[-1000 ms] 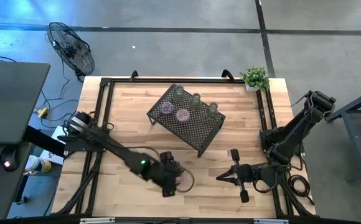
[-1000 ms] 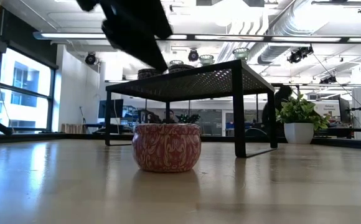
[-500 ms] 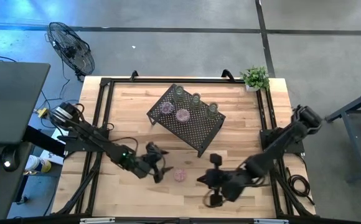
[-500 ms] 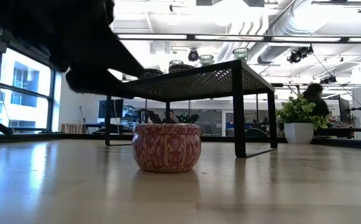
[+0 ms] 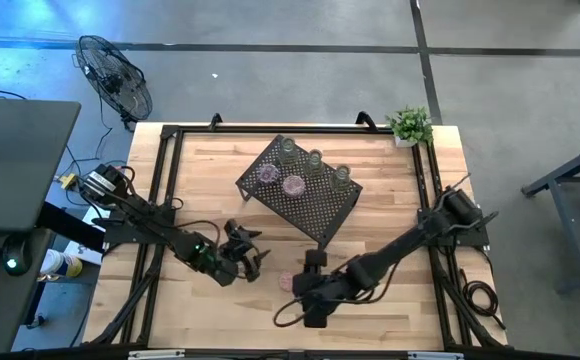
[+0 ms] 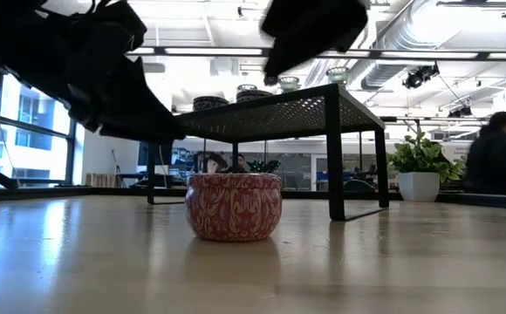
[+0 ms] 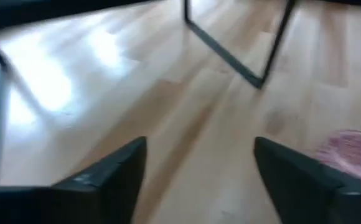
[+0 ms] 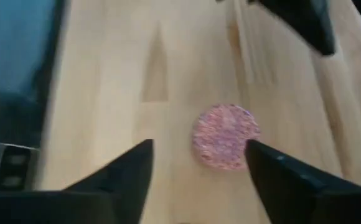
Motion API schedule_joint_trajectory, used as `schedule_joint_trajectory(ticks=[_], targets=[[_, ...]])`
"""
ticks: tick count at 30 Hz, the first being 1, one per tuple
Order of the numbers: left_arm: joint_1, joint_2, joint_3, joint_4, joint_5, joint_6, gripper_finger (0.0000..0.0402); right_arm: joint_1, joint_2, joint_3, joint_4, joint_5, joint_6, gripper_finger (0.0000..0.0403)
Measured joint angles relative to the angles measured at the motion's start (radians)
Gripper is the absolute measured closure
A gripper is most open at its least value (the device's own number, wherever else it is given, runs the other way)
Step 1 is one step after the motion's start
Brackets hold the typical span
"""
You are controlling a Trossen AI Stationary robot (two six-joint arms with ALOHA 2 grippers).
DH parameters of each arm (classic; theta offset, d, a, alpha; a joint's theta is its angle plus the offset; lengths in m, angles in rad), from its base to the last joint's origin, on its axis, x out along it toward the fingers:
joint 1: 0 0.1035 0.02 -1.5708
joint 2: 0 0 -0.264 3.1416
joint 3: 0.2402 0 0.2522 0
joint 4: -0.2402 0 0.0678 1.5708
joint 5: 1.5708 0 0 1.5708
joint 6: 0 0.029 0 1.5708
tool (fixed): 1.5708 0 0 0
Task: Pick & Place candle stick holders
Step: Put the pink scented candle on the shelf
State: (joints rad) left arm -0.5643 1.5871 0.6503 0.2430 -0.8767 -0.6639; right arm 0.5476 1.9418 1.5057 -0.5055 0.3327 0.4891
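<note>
One pink patterned candle stick holder (image 5: pixel 288 283) stands on its base on the wooden table near the front middle, also in the low view (image 6: pixel 234 206). Several more holders (image 5: pixel 293 184) sit on top of the black perforated rack (image 5: pixel 315 215). My right gripper (image 8: pixel 199 144) hovers open above the pink holder (image 8: pixel 225 137), looking down on it, and shows beside it in the high view (image 5: pixel 302 293). My left gripper (image 5: pixel 253 262) is open a little to the holder's left, with nothing between its fingers (image 7: pixel 115 171).
A small potted plant (image 5: pixel 410 125) stands at the table's far right corner. The rack's legs (image 6: pixel 334 166) stand just behind the pink holder. Bare wood lies along the front edge (image 5: pixel 200 320). A person (image 6: pixel 495 161) moves in the room beyond.
My left gripper has drawn back from over the pink holder toward the table's left and far side, leaving the holder standing where it was. My right gripper has travelled from the front right toward the table's left and now hangs over the holder.
</note>
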Motion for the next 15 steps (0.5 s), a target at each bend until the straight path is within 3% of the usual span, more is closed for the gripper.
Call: schedule_joint_trajectory(ticks=[5,9,11,15], targets=[[-0.006,-0.001,-0.013,-0.051,-0.028,-0.048,0.0254,-0.025,0.077,0.052,-0.043,0.01,-0.019,0.0086],[-0.005,-0.001,-0.056,-0.052,-0.048,-0.122,0.0371,-0.057,0.117,0.054,-0.032,-0.009,-0.043,0.0057],[-0.006,-0.001,-0.071,-0.051,-0.059,-0.16,0.0391,-0.07,0.13,0.053,-0.031,-0.008,-0.057,0.0053],[-0.006,-0.001,-0.079,-0.05,-0.056,-0.186,0.0364,-0.089,0.146,0.054,0.023,-0.023,-0.102,0.0052]])
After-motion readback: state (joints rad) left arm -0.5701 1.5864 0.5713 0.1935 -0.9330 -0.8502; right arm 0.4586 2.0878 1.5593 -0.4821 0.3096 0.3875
